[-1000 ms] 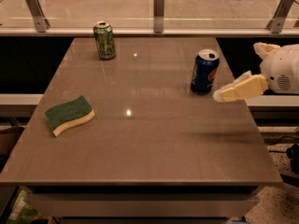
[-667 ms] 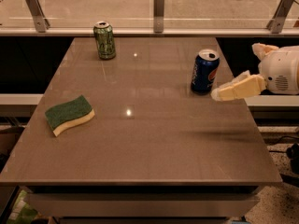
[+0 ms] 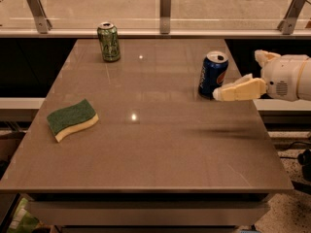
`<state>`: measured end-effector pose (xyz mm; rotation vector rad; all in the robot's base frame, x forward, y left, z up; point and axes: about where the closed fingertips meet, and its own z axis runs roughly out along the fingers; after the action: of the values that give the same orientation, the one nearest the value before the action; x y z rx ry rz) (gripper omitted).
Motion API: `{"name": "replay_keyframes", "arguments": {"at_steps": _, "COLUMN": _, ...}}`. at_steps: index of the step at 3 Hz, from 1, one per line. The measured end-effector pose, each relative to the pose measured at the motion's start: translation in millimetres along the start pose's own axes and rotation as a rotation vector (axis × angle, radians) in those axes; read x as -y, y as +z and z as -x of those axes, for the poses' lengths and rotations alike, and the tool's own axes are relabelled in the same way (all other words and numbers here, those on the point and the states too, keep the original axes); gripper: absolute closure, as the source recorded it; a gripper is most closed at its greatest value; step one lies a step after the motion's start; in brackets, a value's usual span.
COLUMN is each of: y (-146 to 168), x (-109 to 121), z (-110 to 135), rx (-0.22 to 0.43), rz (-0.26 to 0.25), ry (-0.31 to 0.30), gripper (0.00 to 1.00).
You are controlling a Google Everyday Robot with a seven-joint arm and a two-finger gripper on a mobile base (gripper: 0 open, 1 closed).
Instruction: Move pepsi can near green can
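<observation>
**Hovering at the table's right edge: gripper spread open beside the pepsi can**

On the left, toward the near side of the table (image 3: 146, 149), a green-and-yellow sponge (image 3: 73, 119) lies flat. At the far left stands the green can (image 3: 109, 42), upright, close to the far edge and below the glass railing (image 3: 165, 8). The pepsi can (image 3: 213, 75) stands upright on the right side of the table, well apart from the green can, with open tabletop between the two.

Just right of the pepsi can is the gripper (image 3: 236, 74), coming in from the right edge of the view on a white, rounded wrist held about level above the table. Its fingers (image 3: 240, 90) point left and are set wide apart, holding nothing. The nearer one stretches out to the can's lower right side; whether its tip touches the can cannot be told. The farther one shows only as a short stub behind the wrist, clear of the can.
</observation>
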<state>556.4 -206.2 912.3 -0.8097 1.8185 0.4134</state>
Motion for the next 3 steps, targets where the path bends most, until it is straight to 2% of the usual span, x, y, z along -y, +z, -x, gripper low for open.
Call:
{"name": "replay_keyframes", "arguments": {"at_steps": 2, "y": 22.8, "x": 6.9, "z": -1.1, "rx": 0.126, "rz": 0.016, "ry": 0.079, "gripper": 0.0}}
{"name": "replay_keyframes", "arguments": {"at_steps": 3, "y": 33.2, "x": 8.6, "z": 1.0, "rx": 0.188, "rz": 0.02, "ry": 0.097, "gripper": 0.0}}
